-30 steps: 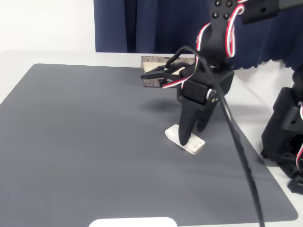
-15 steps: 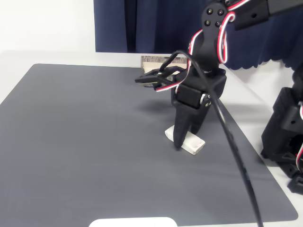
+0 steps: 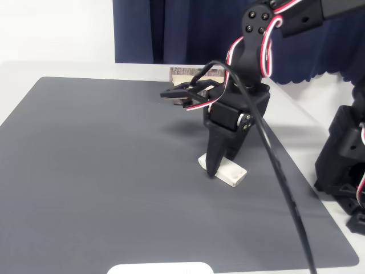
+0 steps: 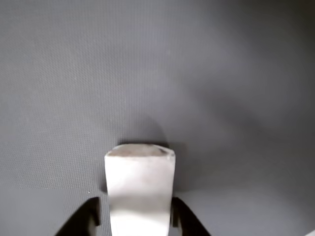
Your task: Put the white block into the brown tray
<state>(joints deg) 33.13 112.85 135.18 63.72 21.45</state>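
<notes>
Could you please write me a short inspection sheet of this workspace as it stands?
Surface: dark grey textured mat on a white table.
Job's things: small flat white block lying on the mat; brown bark-patterned tray at the mat's far edge, partly behind the arm.
Clutter: white rounded plate at the near edge.
Tool: black two-finger tool down over the block, a finger on each long side in the wrist view; contact cannot be told.
Cables: red-white-black wires on the arm; a black cable hanging forward.
Surroundings: dark blue curtain; black equipment at the right.
</notes>
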